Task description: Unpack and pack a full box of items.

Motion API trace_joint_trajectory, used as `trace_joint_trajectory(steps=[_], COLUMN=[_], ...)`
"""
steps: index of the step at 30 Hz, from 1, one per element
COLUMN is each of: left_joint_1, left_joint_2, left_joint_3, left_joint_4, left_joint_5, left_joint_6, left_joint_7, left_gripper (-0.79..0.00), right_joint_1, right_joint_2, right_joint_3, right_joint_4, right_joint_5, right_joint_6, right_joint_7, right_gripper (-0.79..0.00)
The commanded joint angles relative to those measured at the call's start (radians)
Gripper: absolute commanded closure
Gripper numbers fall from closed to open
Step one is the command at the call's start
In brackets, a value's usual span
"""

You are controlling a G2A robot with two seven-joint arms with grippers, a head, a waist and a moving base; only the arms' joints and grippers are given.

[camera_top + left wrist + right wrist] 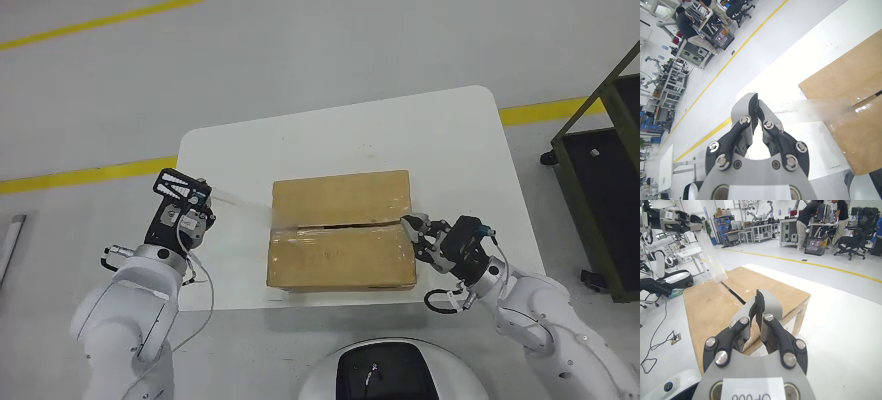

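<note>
A closed cardboard box (340, 235) lies in the middle of the white table (450, 140). A strip of clear tape (810, 111) runs from the box's top seam out past its end to my left gripper (757, 102), which is shut on the strip's free end, raised beside the box. The right wrist view shows that gripper (694, 224) high up, with the tape (710, 256) hanging down to the seam of the box (715, 306). My right gripper (415, 228) is at the box's opposite end, its fingers (759, 306) shut together just above the top edge.
A dark green cart (605, 190) stands off the table's right side. Bare table surface lies behind the box and on both sides of it. Yellow floor lines (80, 178) run past the table.
</note>
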Motion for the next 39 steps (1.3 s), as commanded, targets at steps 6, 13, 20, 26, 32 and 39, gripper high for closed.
trace_joint_trajectory(steps=[6, 13, 20, 26, 32, 39], left_joint_1=[-0.002, -0.003, 0.002, -0.002, 0.004, 0.009], left_joint_2=[0.012, 0.025, 0.031, 0.04, 0.048, 0.055], left_joint_3=[-0.076, -0.11, -0.121, -0.14, -0.159, -0.166], left_joint_4=[0.013, 0.043, 0.069, 0.11, 0.141, 0.171], left_joint_5=[0.021, 0.053, 0.05, 0.073, 0.089, 0.111], left_joint_6=[-0.009, -0.045, -0.023, -0.028, -0.021, 0.001], left_joint_7=[0.032, 0.058, 0.066, 0.096, 0.111, 0.108], left_gripper=[0.0, 0.0, 0.0, 0.0, 0.0, 0.0], right_joint_1=[0.001, 0.002, 0.003, 0.006, 0.012, 0.018], right_joint_2=[0.002, 0.004, 0.006, 0.008, 0.008, 0.009], right_joint_3=[0.0, 0.001, 0.001, -0.002, -0.008, -0.014], right_joint_4=[0.008, 0.004, 0.011, 0.014, 0.019, 0.023], right_joint_5=[-0.009, -0.022, -0.037, -0.043, -0.047, -0.052], right_joint_6=[0.002, 0.005, 0.009, 0.013, 0.022, 0.025], right_joint_7=[0.001, 0.003, 0.006, 0.008, 0.01, 0.014], right_gripper=[0.0, 0.0, 0.0, 0.0, 0.0, 0.0])
